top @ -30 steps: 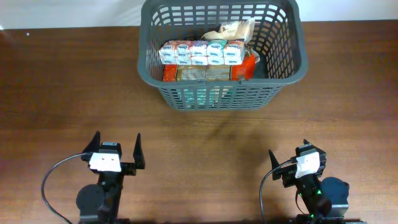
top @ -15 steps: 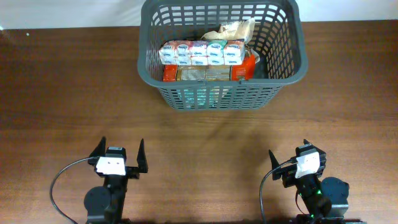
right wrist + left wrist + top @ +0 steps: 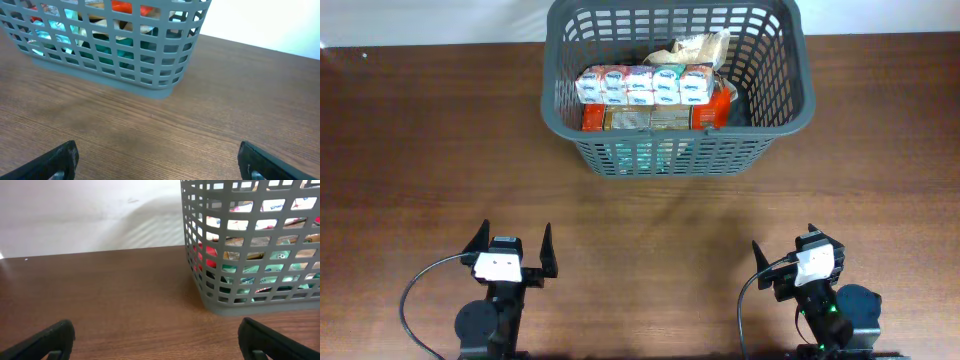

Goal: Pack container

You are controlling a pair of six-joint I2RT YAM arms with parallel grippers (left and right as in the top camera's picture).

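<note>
The container (image 3: 670, 157) is a dark grey slotted basket at the far middle of the table. Inside it a row of white snack packs (image 3: 642, 85) lies on orange and brown packs (image 3: 650, 118), with a crumpled tan bag (image 3: 692, 48) behind them. My left gripper (image 3: 513, 240) rests at the near left, open and holding nothing. My right gripper (image 3: 784, 246) sits at the near right, also open with nothing in it. From the left wrist the container (image 3: 215, 300) stands ahead to the right of the gripper (image 3: 160, 342). From the right wrist the container (image 3: 150, 90) stands ahead to the left of the gripper (image 3: 160, 162).
Brown wooden table (image 3: 420, 150) spreads between both grippers and the basket. A white wall (image 3: 90, 215) rises just behind the table's far edge. Black cables (image 3: 415, 285) loop beside each arm base at the near edge.
The left gripper has shifted slightly right and toward the near edge, then stopped. The right gripper and the basket's contents have not moved.
</note>
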